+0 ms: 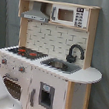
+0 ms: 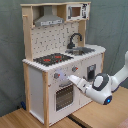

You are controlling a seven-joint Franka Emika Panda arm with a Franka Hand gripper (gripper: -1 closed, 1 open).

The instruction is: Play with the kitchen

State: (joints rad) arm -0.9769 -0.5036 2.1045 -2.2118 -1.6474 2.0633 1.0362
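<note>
white jaws at kitchen knobs, second exterior view only.

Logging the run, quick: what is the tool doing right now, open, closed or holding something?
Tool: cannot be told; its tip sits at the front panel of the white and light-wood toy kitchen, by the knobs.
</note>
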